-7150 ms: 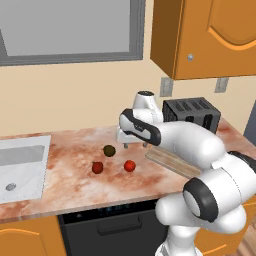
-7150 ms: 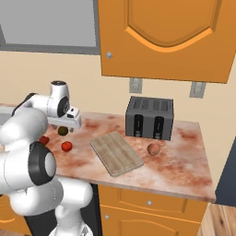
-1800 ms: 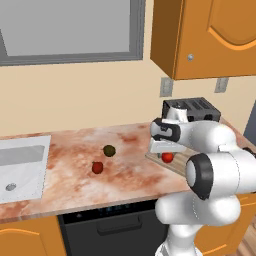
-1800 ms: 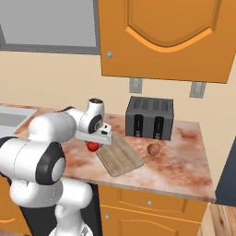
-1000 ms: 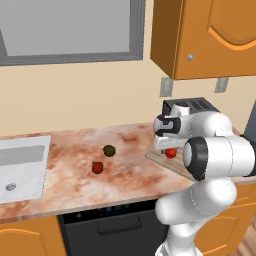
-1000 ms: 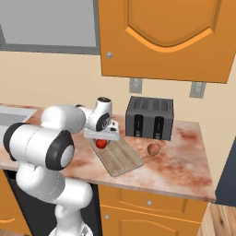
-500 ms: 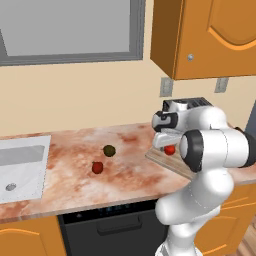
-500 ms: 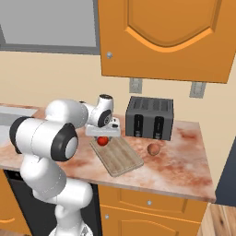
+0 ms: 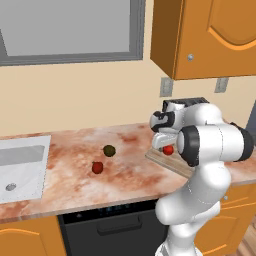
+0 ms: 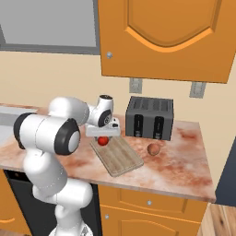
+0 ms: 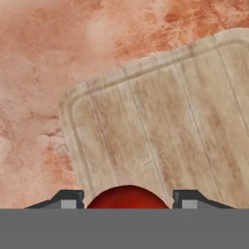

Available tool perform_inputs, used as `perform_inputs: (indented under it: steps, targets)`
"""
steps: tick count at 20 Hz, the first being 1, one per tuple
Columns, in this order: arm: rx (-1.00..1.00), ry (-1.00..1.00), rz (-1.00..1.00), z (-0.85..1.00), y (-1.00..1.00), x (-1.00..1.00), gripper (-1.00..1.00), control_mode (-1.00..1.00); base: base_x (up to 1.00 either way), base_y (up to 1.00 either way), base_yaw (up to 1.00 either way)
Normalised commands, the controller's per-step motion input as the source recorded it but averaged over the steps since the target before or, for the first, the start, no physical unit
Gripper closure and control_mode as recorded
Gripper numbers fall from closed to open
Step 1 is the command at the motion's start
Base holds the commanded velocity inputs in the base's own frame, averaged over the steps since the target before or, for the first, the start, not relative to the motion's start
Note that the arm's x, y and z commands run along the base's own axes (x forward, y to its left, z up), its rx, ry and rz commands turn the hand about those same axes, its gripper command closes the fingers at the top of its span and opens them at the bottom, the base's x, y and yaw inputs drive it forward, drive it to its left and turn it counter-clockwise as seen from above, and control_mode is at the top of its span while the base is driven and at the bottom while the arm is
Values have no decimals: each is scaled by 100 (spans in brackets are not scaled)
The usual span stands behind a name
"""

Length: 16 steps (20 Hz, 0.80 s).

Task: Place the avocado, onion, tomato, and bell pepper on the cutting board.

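My gripper (image 10: 103, 137) is shut on a small round red vegetable (image 10: 103, 140), tomato or bell pepper, I cannot tell which. It hangs just above the left end of the cutting board (image 10: 120, 157), a tan striped board lying slantwise on the counter. In the hand view the red vegetable (image 11: 127, 197) sits between my fingertips (image 11: 68, 200) with the cutting board (image 11: 160, 126) right below. In the left base view, a second red vegetable (image 9: 97, 167) and the dark avocado (image 9: 109, 150) lie on the counter left of the board. The pinkish-brown onion (image 10: 153, 149) rests right of the board.
A black toaster (image 10: 150, 118) stands against the wall just behind the board. A sink (image 9: 20, 167) is set into the counter at the far left. Orange wall cabinets (image 10: 161, 37) hang above. The counter's front edge runs close to the board's near corner.
My gripper has carried the red vegetable to the right, from the counter left of the board to just above its left end. The other vegetables have not moved.
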Motion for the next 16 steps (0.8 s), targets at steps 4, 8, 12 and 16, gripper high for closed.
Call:
perform_inputs:
  steps: [4, 8, 12, 16]
  targets:
    - [0, 0, 7, -20, 3, 11, 100, -100, 0, 0, 0]
    - [0, 0, 7, -19, 6, 16, 100, -100, 0, 0, 0]
    - [0, 0, 7, -17, 6, 15, 100, -100, 0, 0, 0]
    - [0, 0, 6, -16, 0, 10, 100, -100, 0, 0, 0]
